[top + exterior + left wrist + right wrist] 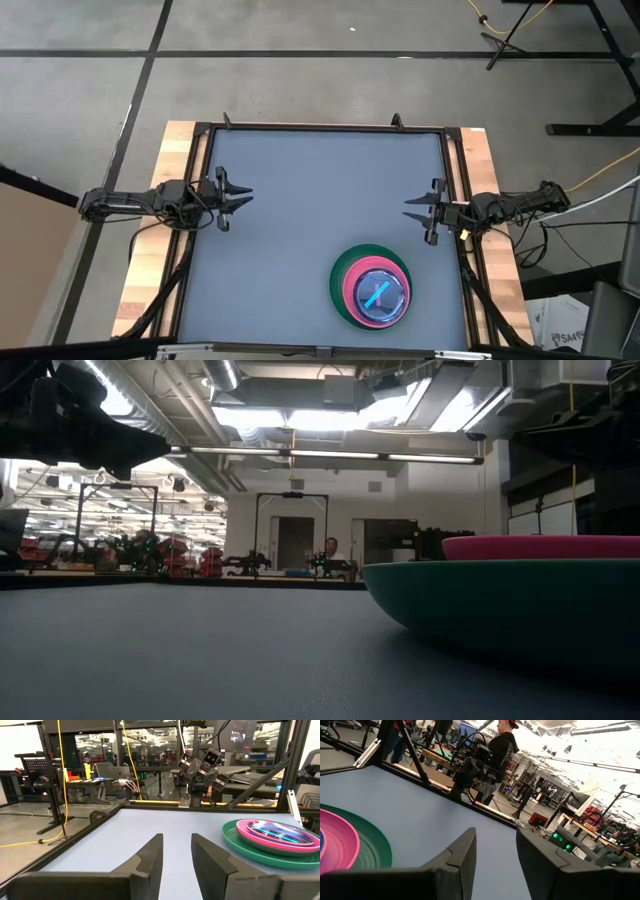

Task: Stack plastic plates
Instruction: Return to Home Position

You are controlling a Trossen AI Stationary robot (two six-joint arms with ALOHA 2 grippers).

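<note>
- A stack of round plastic plates [372,288] sits on the grey table mat [300,180], in the lower right of the high view.
- A large green plastic plate [338,272] is at the bottom and an opaque pink plate [351,290] rests on it. Small translucent blue and pink plates [378,293] lie on top; their number is hard to make out.
- The left gripper [236,197] hovers at the middle left of the high view, well apart from the stack, its jaws parted and empty.
- The right gripper [422,212] hovers at the middle right, near the stack, its jaws likewise parted and empty.
</note>
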